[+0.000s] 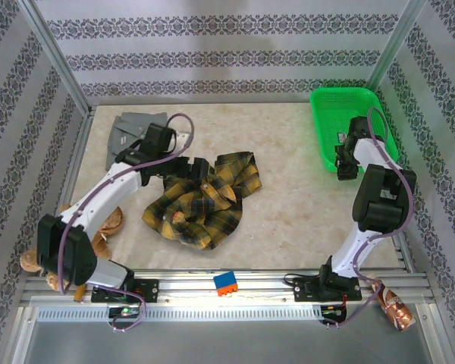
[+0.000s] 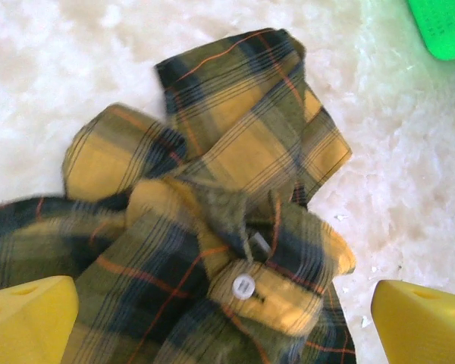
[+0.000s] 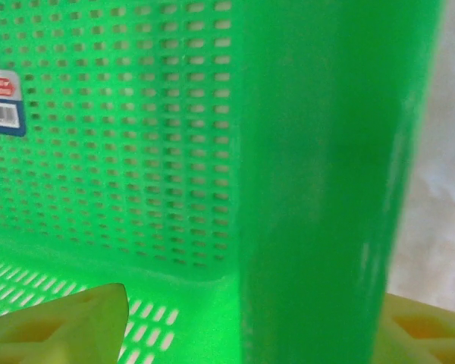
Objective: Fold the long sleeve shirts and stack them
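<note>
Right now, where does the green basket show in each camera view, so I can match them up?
Top external: the green basket sits at the table's far right corner.
Left wrist: the basket is in the top right corner, past the plaid shirt.
Right wrist: the basket's perforated wall is up close, left and centre.
Shared landmark: the pale marbled tabletop beside the basket.

The left arm [image 1: 98, 199] stretches from its near-left base toward the far middle, the left gripper [image 1: 183, 167] pointing down with yellow fingers [image 2: 26, 318] spread wide. The right arm [image 1: 381, 199] stands folded on the right, the right gripper [image 1: 343, 164] angled down, jaws apart.
</note>
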### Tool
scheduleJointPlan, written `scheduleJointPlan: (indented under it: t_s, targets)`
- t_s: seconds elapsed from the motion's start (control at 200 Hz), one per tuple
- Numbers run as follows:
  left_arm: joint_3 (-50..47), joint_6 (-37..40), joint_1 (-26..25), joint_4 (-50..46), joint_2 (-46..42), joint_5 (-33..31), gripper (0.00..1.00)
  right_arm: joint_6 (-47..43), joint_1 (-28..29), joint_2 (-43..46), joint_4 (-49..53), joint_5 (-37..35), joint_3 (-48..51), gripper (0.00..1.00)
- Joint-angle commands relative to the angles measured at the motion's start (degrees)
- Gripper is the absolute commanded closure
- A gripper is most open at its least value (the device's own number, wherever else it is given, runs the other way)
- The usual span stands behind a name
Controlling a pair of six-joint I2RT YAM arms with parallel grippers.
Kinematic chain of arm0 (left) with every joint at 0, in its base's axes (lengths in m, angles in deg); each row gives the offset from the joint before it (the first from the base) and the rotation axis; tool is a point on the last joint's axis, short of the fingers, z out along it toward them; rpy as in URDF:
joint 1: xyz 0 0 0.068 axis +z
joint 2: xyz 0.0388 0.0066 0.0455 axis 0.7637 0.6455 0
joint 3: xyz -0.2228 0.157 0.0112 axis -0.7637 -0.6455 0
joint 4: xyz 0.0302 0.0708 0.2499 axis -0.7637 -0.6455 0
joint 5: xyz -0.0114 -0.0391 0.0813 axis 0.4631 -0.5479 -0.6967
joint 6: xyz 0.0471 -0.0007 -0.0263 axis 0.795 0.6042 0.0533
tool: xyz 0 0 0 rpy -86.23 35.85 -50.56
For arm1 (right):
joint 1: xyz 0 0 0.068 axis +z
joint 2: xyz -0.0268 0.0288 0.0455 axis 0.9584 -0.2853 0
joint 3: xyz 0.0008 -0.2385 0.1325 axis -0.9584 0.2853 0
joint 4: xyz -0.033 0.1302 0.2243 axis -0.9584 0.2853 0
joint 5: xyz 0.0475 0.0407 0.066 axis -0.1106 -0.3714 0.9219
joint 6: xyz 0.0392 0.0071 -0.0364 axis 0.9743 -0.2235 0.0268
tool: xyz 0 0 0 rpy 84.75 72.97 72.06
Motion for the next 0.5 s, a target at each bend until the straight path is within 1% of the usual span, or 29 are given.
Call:
scheduleJointPlan:
  t_s: [0.0, 0.05, 0.145, 0.25, 0.32, 0.41, 0.495]
  targets:
    - [7.2, 7.0, -2.6, -6.4, 6.7, -4.1, 0.0, -8.8, 1.9, 6.5, 0.4, 1.7, 1.7, 0.18]
    - [10.7, 7.0, -2.8, -9.7, 10.1, -5.5, 0.0, -12.2, 2.7, 9.5, 0.7, 2.7, 3.5, 0.16]
    - [15.8, 6.2, -3.1, -14.4, 15.5, -6.3, 0.0, -18.0, 4.6, 14.8, 1.9, 3.9, 6.4, 0.15]
    - [18.5, 4.2, -3.4, -15.7, 18.9, -6.5, 0.03, -23.4, 8.0, 21.2, 3.7, 5.7, 9.7, 0.14]
    - [20.0, 2.8, -3.5, -16.2, 20.8, -6.5, 0.05, -25.7, 11.4, 25.3, 4.9, 5.5, 11.2, 0.14]
    - [22.0, 1.3, -3.6, -16.2, 23.1, -5.6, 0.11, -28.2, 17.2, 27.8, 6.6, 5.1, 11.6, 0.13]
    - [23.5, 0.1, -3.5, -16.3, 25.3, -4.0, 0.21, -30.2, 22.5, 26.4, 7.2, 5.7, 11.1, 0.13]
